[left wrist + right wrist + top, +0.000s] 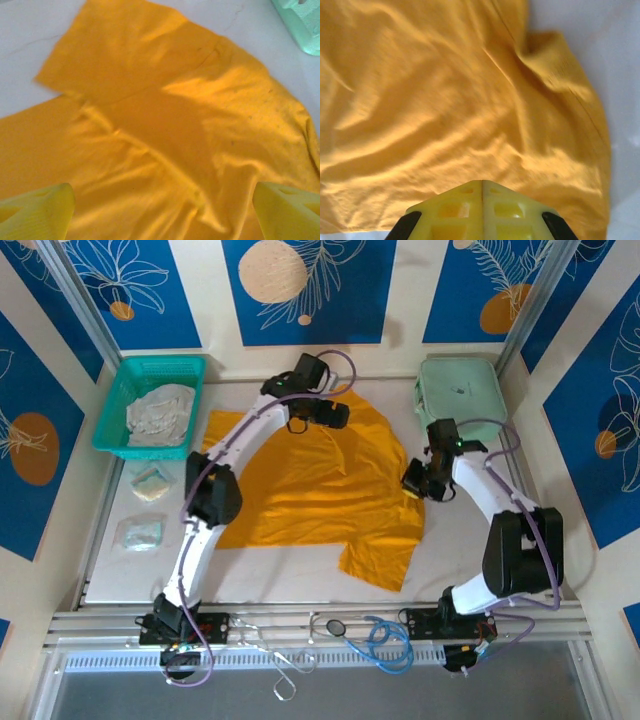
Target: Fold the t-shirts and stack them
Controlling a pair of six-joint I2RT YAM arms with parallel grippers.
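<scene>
- Orange t-shirt (310,490): thin cloth, spread flat and lightly wrinkled at the centre of the top view. It lies on the table (300,585), and one sleeve juts toward the lower right of the frame.
- Pale garment (160,412): whitish-grey and crumpled, lying inside the basket (115,405) at upper left, well apart from the t-shirt.
- Basket: teal plastic mesh, rectangular, standing at the table's far left corner.
- Case (462,395): mint green and hard, flat on the table at upper right, just beyond the t-shirt's right edge.
- Two small pale bundles (152,483) and (140,534): one below the other on the left of the table, under the basket and beside the t-shirt's left edge.
- Left gripper (335,415): above the t-shirt's far edge, upper centre of the top view. In the left wrist view its yellow fingers (35,212) sit at the two lower corners of the frame, spread wide and released, with cloth below the gap.
- Right gripper (412,483): at the t-shirt's right edge, right of centre in the top view. In the right wrist view its yellow fingers (465,205) meet along a single seam, clenched, at the cloth's border. Whether any cloth is pinched cannot be told.
- Loose cables (385,640): blue and white, on the rail at the bottom centre.
</scene>
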